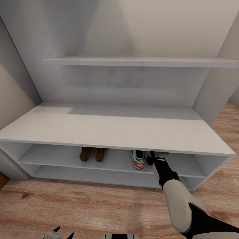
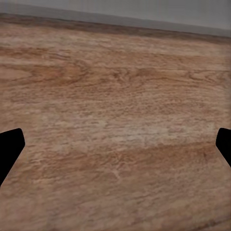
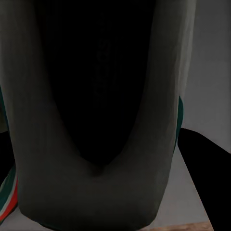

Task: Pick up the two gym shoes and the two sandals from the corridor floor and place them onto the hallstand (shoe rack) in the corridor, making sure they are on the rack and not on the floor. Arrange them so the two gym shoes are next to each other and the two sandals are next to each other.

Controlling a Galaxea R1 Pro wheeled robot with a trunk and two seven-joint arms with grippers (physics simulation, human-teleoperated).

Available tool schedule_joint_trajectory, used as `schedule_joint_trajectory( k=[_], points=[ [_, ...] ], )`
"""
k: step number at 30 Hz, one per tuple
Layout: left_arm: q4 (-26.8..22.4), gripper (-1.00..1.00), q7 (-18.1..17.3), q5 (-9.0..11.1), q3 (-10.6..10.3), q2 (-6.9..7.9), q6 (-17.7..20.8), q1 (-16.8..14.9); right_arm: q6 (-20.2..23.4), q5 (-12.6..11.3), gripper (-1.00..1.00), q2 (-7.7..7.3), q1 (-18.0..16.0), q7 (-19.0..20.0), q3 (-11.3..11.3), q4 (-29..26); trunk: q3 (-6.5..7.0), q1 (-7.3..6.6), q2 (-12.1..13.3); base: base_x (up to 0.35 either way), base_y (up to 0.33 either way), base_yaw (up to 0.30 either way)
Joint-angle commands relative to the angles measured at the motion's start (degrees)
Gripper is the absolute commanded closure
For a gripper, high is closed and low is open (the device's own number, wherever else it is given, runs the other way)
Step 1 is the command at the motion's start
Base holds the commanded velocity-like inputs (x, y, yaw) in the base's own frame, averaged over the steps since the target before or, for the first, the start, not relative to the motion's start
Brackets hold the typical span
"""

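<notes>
1. A wood-plank corridor floor [image 1: 83, 205] runs up to a pale-grey hallstand [image 1: 109, 129] with a grey back panel and a wall shelf [image 1: 139, 61] above.
2. At the head view's bottom left, the left gripper [image 1: 61, 232] hangs low over the floor; in its wrist view the dark fingertips [image 2: 9, 147] stand wide apart with bare planks between them.
3. On the upper open shelf row, left of centre, the two sandals [image 1: 93, 154] sit side by side.
4. Further right on the same row stands one gym shoe [image 1: 138, 159], heel outward.
5. Just beside it, the right gripper [image 1: 156, 156] reaches under the bench top, the second gym shoe [image 3: 91, 144] close before its camera; whether it grips cannot be told.
</notes>
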Motion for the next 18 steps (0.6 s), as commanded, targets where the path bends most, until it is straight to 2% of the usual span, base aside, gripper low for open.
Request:
schedule_joint_trajectory(
  k=[1, 7, 8, 18],
  points=[
    [0.1, -1.00, -0.6, 0.6, 0.1, 0.01, 0.2, 0.0, 0.2, 0.4, 1.00, 0.07, 0.0, 0.0, -0.3, -0.1, -0.05, -0.01, 0.0, 0.005, 0.000, 0.000],
    [0.1, -1.00, -0.6, 0.6, 0.1, 0.01, 0.2, 0.0, 0.2, 0.4, 1.00, 0.07, 0.0, 0.0, -0.3, -0.1, -0.05, -0.01, 0.0, 0.001, 0.000, 0.000],
    [0.1, -1.00, -0.6, 0.6, 0.1, 0.01, 0.2, 0.0, 0.2, 0.4, -1.00, 0.07, 0.0, 0.0, -0.3, -0.1, -0.05, -0.01, 0.0, 0.000, 0.000, 0.000],
    [0.1, -1.00, -0.6, 0.6, 0.2, 0.07, 0.1, 0.0, 0.2, 0.4, -1.00, 0.07, 0.0, 0.0, -0.3, -0.1, -0.05, -0.01, 0.0, 0.000, 0.000, 0.000]
  ],
)
